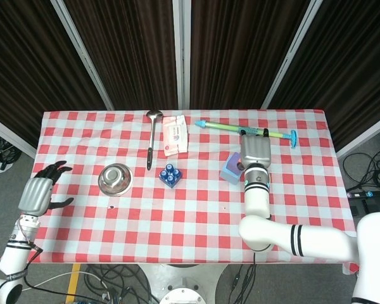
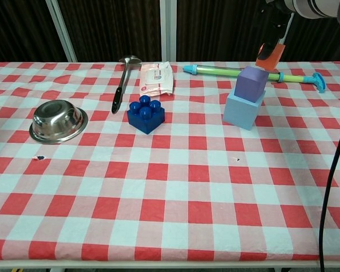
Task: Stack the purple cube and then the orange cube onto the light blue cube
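Observation:
The purple cube sits a little askew on the light blue cube at the right of the table; in the head view the purple cube shows just left of my right hand. That hand reaches down from the top edge of the chest view and holds the orange cube in the air, just above and right of the purple cube and not touching it. My left hand hovers open off the table's left edge, holding nothing.
A steel bowl stands at the left. A dark blue studded brick lies mid-table. Behind it are a ladle, a wipes packet and a long green-and-blue toy stick just behind the stack.

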Robot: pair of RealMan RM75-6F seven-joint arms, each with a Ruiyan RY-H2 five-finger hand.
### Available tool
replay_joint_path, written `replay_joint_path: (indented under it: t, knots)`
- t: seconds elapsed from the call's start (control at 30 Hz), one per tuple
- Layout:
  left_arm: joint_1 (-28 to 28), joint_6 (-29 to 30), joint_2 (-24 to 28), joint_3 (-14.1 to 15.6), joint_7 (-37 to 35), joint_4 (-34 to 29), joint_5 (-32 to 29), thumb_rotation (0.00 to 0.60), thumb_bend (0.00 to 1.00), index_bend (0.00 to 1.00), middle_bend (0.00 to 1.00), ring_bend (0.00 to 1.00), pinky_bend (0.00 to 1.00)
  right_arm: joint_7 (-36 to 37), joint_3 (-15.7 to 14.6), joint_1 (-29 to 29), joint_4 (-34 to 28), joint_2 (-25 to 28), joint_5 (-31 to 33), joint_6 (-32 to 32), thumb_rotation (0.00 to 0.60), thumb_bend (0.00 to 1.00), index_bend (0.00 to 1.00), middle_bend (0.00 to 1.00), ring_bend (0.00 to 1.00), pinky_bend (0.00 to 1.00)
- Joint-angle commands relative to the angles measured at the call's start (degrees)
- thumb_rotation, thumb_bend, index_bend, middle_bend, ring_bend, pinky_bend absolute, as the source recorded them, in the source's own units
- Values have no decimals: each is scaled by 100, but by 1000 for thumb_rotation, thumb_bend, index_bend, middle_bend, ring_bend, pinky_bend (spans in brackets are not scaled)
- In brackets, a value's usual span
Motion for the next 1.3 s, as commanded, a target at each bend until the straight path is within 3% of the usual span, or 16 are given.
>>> replay_joint_path:
  t: [0.03, 0.67, 1.3]
  knots:
    - [1, -4, 0, -6, 1, 0, -15, 600, 58, 322, 266, 218, 310, -43, 35, 29, 168, -60, 34, -64, 600, 186, 195, 559, 295, 37]
    - [-14, -61, -16, -36, -77, 69, -83, 600, 58, 323, 266, 217, 309, -161, 83, 68, 897, -413, 116, -452, 600, 186, 195, 559, 296, 37]
    - [-29, -99, -41, -32, -106, 105, -97, 600, 58, 322, 266, 217, 309, -162, 170, 46, 984, -505, 47, -549, 600, 186, 195, 559, 295, 37]
